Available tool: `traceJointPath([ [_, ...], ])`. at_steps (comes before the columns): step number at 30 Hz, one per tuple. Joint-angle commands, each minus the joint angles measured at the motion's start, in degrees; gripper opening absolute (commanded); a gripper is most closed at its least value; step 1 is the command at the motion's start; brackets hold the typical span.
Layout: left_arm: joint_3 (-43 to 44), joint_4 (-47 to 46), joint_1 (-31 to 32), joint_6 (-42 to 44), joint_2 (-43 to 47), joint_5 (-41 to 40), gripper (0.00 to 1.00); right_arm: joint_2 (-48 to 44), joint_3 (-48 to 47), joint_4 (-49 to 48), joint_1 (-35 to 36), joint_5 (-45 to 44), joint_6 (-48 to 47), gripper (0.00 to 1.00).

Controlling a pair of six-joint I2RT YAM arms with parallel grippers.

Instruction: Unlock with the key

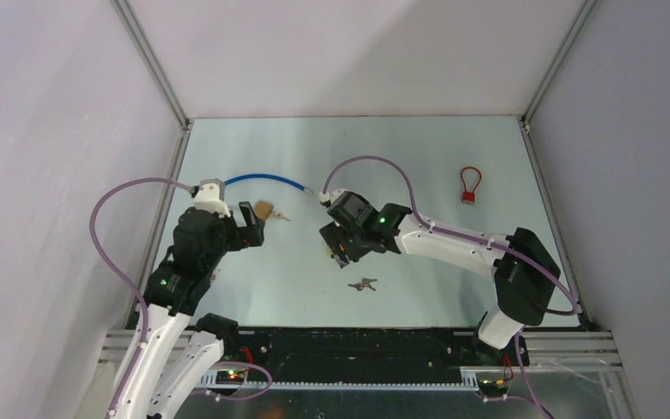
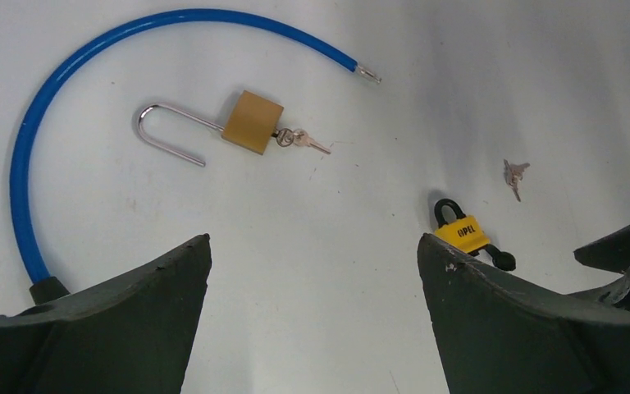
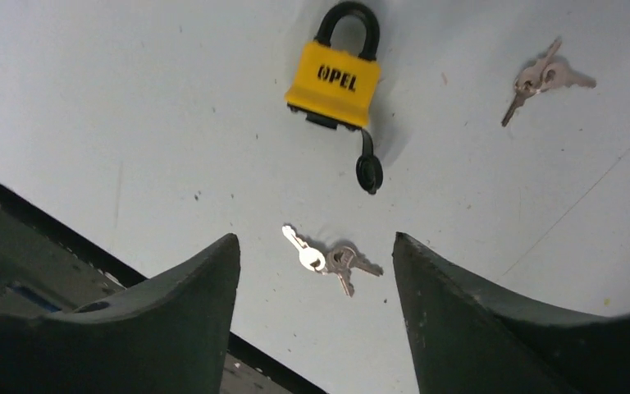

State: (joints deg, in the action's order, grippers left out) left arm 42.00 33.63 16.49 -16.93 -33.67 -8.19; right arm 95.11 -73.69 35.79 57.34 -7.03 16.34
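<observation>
A brass padlock (image 2: 252,121) lies on the table with its shackle swung out and a key (image 2: 299,139) in its keyhole; it shows beside my left gripper (image 1: 253,223) from above. My left gripper (image 2: 313,246) is open and empty, short of that padlock. A yellow padlock (image 3: 334,78) with a black shackle lies ahead of my right gripper (image 3: 315,242). The right gripper is open above a small bunch of keys (image 3: 328,258) lying between its fingertips. From above, my right gripper (image 1: 340,244) hides the yellow padlock.
A blue cable lock (image 1: 262,179) curves behind the brass padlock. A red lock (image 1: 469,186) lies at the far right. Another key bunch (image 3: 541,78) lies near the yellow padlock. Keys (image 1: 363,284) lie close to the table's dark front edge (image 1: 358,336).
</observation>
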Motion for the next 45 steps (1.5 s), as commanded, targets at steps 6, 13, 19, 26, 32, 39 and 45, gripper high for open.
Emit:
traceJointPath([
  [6, 2.4, -0.8, 0.1, -0.3, -0.7, 7.4, 0.98, 3.9, 3.6, 3.2, 2.0, 3.9, -2.6, 0.57],
  [13, 2.1, -0.8, 0.1, -0.2, 0.2, 10.2, 0.98, 9.8, 3.8, 4.5, 3.3, 2.6, -1.6, 0.57],
  [19, 1.7, -0.8, 0.1, -0.2, 0.4, 12.5, 0.98, 12.6, 6.0, 4.2, 4.3, 3.6, -0.1, 0.56],
  [26, 1.9, -0.9, 0.1, -1.3, -1.8, 14.2, 0.98, 9.9, 11.5, 1.5, 4.3, 4.4, 1.8, 0.35],
  [32, 0.9, -1.8, 0.2, -5.1, -4.6, 16.8, 0.98, 5.7, 16.2, -3.1, 4.2, 4.8, 2.7, 0.07],
  [39, -4.1, -7.1, 1.2, -11.7, -5.1, 21.1, 0.98, -2.7, 21.4, -12.2, 2.7, 4.5, 3.0, 0.00],
  [45, -9.5, -16.1, 4.7, -21.4, -6.0, 23.7, 0.98, -11.4, 28.4, -24.6, 2.3, 7.2, 1.1, 0.00],
])
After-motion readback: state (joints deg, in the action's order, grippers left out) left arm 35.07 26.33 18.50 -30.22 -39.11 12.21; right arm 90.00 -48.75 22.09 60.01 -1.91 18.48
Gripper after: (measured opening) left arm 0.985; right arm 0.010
